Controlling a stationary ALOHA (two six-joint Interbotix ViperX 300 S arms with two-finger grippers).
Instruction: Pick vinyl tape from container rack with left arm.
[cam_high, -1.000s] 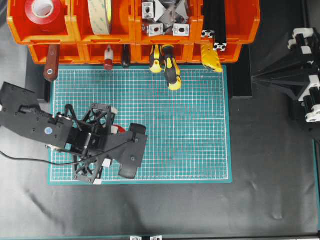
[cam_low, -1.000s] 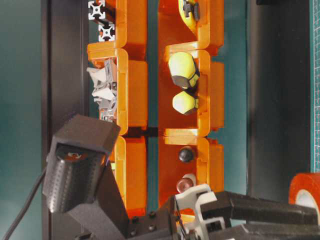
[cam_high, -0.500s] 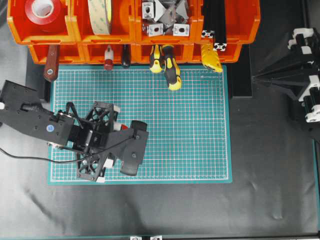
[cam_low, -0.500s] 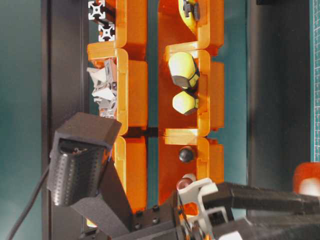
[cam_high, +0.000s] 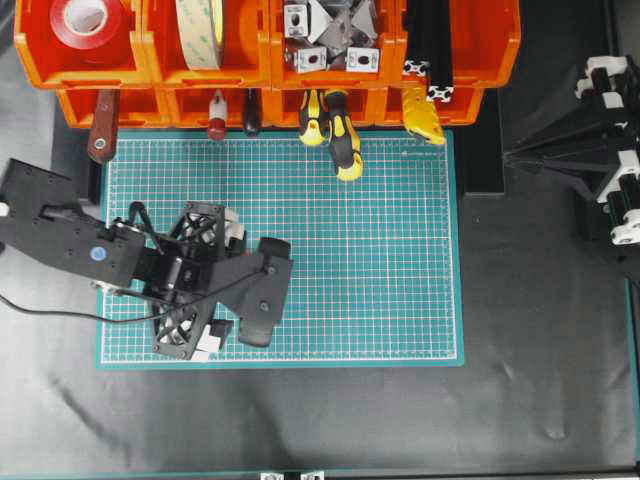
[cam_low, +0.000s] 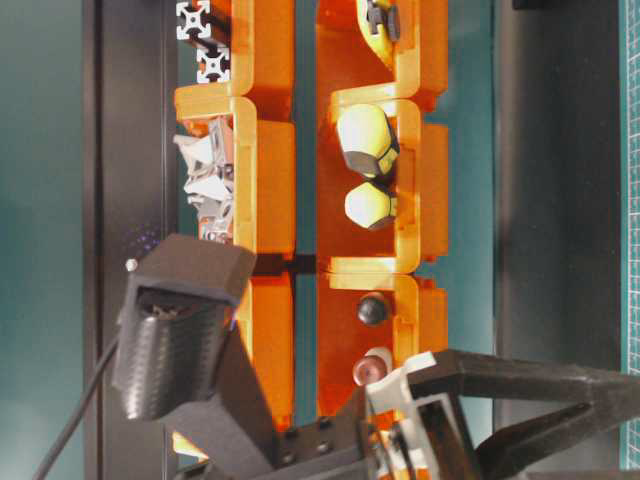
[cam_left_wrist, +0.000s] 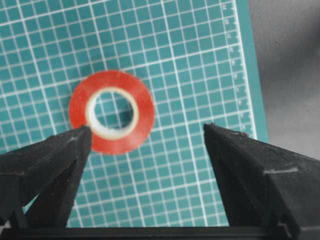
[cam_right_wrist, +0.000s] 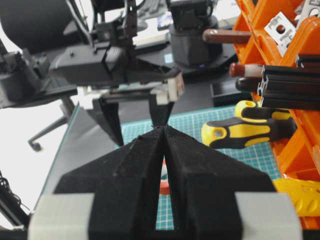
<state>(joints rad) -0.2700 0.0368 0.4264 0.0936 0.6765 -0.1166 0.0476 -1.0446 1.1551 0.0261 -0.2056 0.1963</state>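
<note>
The vinyl tape (cam_left_wrist: 111, 111), a small red roll with a white core, lies flat on the green mat (cam_left_wrist: 190, 60) in the left wrist view. My left gripper (cam_left_wrist: 147, 129) hovers above it, open and empty; the roll sits by the left fingertip, apart from the right one. In the overhead view the left gripper (cam_high: 222, 282) covers the roll. A sliver of the roll (cam_right_wrist: 164, 186) shows in the right wrist view. My right gripper (cam_right_wrist: 162, 127) is shut and empty, parked at the right (cam_high: 508, 155). The orange container rack (cam_high: 265, 60) stands along the far edge.
The rack's top-left bin holds another red tape roll (cam_high: 85, 20), beside a cream roll (cam_high: 200, 30), metal brackets (cam_high: 330, 35) and black profiles (cam_high: 430, 50). Yellow-black screwdriver handles (cam_high: 340, 135) stick out over the mat's far edge.
My left gripper's fingers have spread apart and let go of the red roll. The roll has dropped out of the table-level view. The right arm has not moved.
</note>
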